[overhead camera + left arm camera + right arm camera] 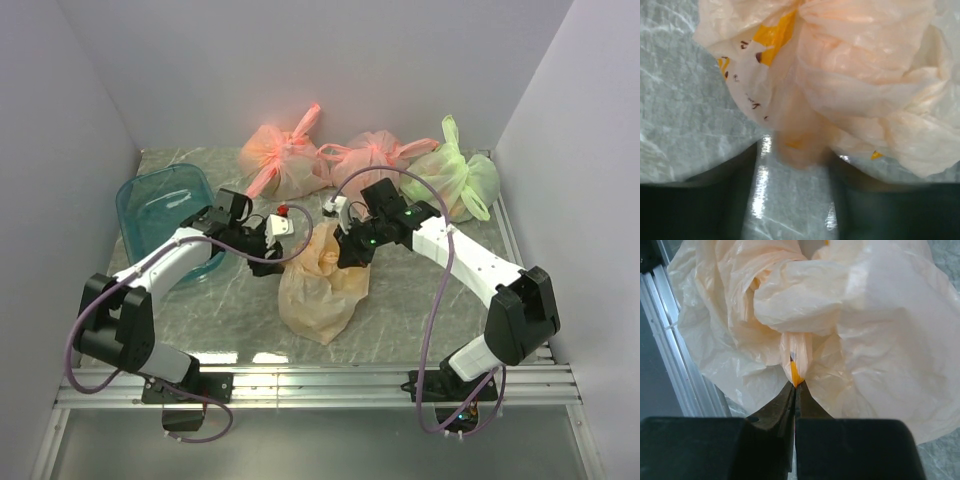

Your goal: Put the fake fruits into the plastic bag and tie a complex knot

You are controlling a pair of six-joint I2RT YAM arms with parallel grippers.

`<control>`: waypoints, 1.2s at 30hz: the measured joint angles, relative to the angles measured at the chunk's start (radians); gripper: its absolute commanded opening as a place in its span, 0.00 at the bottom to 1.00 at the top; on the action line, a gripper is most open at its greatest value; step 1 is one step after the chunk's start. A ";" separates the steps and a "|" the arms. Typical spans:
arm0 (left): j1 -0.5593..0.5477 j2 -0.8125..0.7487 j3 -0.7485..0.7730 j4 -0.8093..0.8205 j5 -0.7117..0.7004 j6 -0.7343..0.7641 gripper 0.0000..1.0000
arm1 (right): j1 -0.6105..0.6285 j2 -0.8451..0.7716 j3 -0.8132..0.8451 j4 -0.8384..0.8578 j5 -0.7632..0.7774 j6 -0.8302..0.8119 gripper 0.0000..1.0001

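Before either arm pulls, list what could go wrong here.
1. The right tool is shut on only a thin fold of the bag; a hard pull could tear it or let it slip.
2. The left tool stands open around another fold, so that side could slide free.

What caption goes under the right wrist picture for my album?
Right jaws pinched shut on a fold of the peach plastic bag.
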 measured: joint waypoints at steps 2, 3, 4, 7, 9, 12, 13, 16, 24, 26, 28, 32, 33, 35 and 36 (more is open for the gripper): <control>-0.001 0.016 0.006 0.007 0.013 -0.029 0.18 | 0.000 0.001 0.004 -0.006 -0.003 0.003 0.00; -0.002 0.027 0.016 0.005 0.023 -0.040 0.00 | 0.000 0.001 0.006 -0.009 -0.005 0.004 0.00; -0.002 0.037 0.029 -0.004 0.028 -0.047 0.01 | -0.001 0.002 0.013 -0.018 -0.005 0.005 0.00; 0.006 0.049 0.056 -0.040 0.035 -0.040 0.00 | -0.018 0.002 0.039 -0.051 -0.015 0.003 0.00; 0.030 0.040 0.056 -0.074 0.042 -0.040 0.00 | -0.043 0.002 0.055 -0.077 -0.024 -0.003 0.00; 0.107 0.010 0.054 -0.126 0.047 -0.036 0.00 | -0.109 0.000 0.071 -0.120 -0.041 -0.024 0.00; 0.131 -0.003 0.053 -0.143 0.050 -0.032 0.00 | -0.129 -0.001 0.071 -0.132 -0.050 -0.035 0.00; 0.191 -0.044 0.047 -0.188 0.058 -0.011 0.00 | -0.175 -0.003 0.070 -0.172 -0.076 -0.074 0.00; 0.251 -0.085 0.008 -0.253 0.079 0.032 0.00 | -0.282 -0.031 0.001 -0.246 -0.112 -0.207 0.00; 0.251 -0.085 0.000 -0.257 0.075 0.035 0.00 | -0.304 -0.039 -0.017 -0.255 -0.109 -0.235 0.00; 0.252 -0.085 -0.004 -0.256 0.071 0.034 0.00 | -0.326 -0.059 -0.044 -0.251 -0.103 -0.259 0.00; 0.252 -0.085 -0.008 -0.237 0.072 0.009 0.00 | -0.383 -0.099 -0.099 -0.238 -0.093 -0.293 0.00; 0.252 -0.085 -0.008 -0.226 0.072 0.001 0.00 | -0.399 -0.103 -0.113 -0.224 -0.090 -0.296 0.00; 0.252 -0.081 -0.013 -0.200 0.070 -0.019 0.00 | -0.430 -0.103 -0.142 -0.198 -0.080 -0.301 0.00; 0.253 -0.077 -0.016 -0.188 0.069 -0.026 0.00 | -0.444 -0.101 -0.155 -0.188 -0.074 -0.304 0.00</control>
